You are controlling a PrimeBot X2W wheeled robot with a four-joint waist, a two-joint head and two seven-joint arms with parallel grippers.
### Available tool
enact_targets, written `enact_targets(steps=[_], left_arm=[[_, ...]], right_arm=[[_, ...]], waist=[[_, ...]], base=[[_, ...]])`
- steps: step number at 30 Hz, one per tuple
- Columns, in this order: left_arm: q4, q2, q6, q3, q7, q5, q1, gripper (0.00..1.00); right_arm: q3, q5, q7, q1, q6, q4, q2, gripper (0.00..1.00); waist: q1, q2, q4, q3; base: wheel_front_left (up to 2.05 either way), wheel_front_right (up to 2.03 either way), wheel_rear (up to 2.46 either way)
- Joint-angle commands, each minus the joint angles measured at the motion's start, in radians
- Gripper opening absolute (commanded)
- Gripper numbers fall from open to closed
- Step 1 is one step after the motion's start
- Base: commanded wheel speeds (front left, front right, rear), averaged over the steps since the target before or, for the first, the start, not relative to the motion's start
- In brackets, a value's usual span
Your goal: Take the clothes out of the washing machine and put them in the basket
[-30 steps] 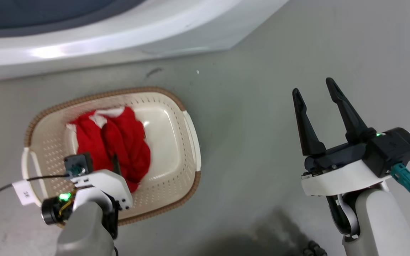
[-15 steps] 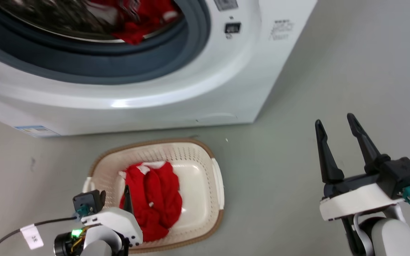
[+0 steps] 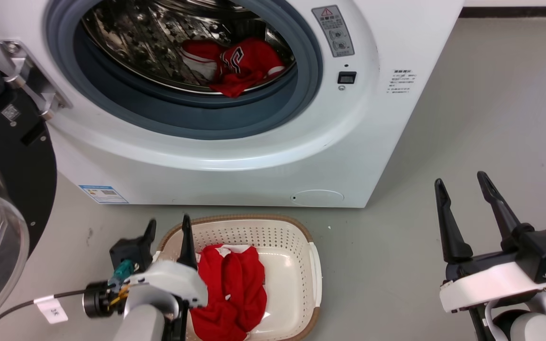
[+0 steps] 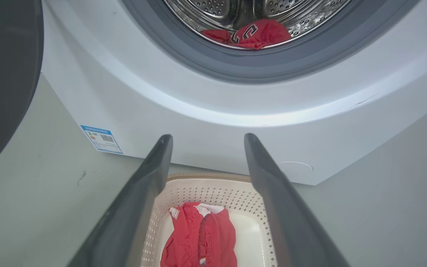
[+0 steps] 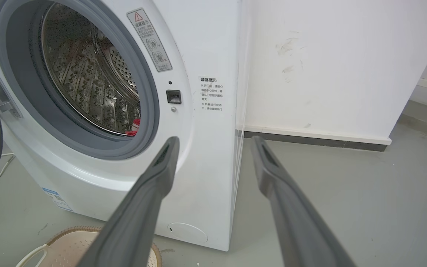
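The white washing machine stands with its door swung open at the left. A red jersey with a dark number lies at the front of the steel drum, also as the jersey. Another red garment lies in the cream basket on the floor in front of the machine, seen too as the garment in the basket. My left gripper is open and empty above the basket's left end. My right gripper is open and empty over bare floor to the right.
The black-framed glass door hangs open at the far left. Grey floor spreads to the right of the machine. A white wall with a dark skirting runs behind. A cable with a tag trails from my left wrist.
The head camera has tilted up, so the machine's drum and door have come into view. My left gripper has risen from inside the basket to above its left end.
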Motion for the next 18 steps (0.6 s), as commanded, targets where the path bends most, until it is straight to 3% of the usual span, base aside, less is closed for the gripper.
enact_targets(steps=[1,11,16,18], left_arm=[[-0.024,-0.001,0.007,-0.005,-0.002,0.015,-0.01,1.0],[-0.085,-0.001,0.003,-0.03,-0.002,0.077,-0.162,1.0],[0.012,-0.001,-0.024,-0.04,-0.002,0.086,-0.301,1.0],[0.126,0.014,-0.049,-0.03,-0.002,0.077,-0.437,1.0]], right_arm=[[-0.001,-0.003,0.002,0.013,-0.001,-0.007,0.002,1.0],[0.004,-0.005,0.01,0.005,-0.001,-0.043,0.002,1.0],[0.014,-0.004,0.009,-0.015,-0.001,-0.058,0.002,1.0],[0.036,-0.01,0.006,-0.031,-0.001,-0.073,0.002,1.0]], waist=[[0.0002,0.0,0.009,-0.009],[0.0002,0.0,0.008,0.022],[0.0002,0.0,-0.006,0.07],[0.0002,0.0,-0.031,0.124]], base=[[0.0,0.0,0.0],[0.0,0.0,0.0],[0.0,0.0,0.0],[0.0,0.0,0.0]])
